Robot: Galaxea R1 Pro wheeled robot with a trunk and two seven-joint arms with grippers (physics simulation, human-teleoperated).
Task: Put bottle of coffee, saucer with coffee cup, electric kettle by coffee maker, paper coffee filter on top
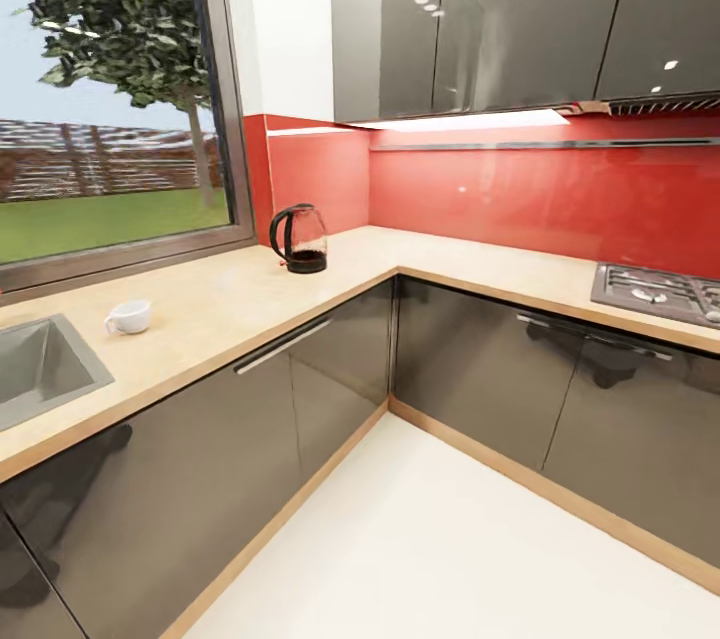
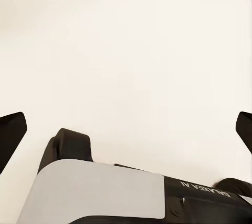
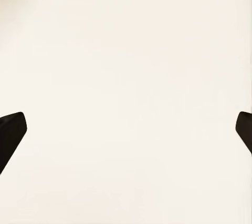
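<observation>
From the head camera, the kitchen countertop [image 1: 230, 304] serves as the desk, running in an L under the window [image 1: 100, 99] and along the red backsplash [image 1: 520, 199]. The electric kettle [image 1: 299, 239] stands upright in the corner, near the wall, and the coffee cup [image 1: 129, 317] sits on its base between the kettle and the steel sink [image 1: 40, 364], close to the sink's edge and well apart from the kettle. Both appear to be waiting to be gathered at the station. A gas hob [image 1: 660, 291] is set in the desk's other leg, under the dark wall cabinets [image 1: 500, 19]. Nothing on the desk blocks the way to the cup or the kettle; the grey cabinet fronts [image 1: 300, 389] set how near the base can roll.

At the left wrist, the left gripper [image 2: 126, 129] hangs over pale floor, with part of the robot's own body below it. Its fingers [image 2: 10, 134] stand wide apart and hold nothing.

At the right wrist, the right gripper [image 3: 126, 129] faces the same bare floor, its fingers [image 3: 11, 132] likewise spread wide and empty, probably just carried during travel.
</observation>
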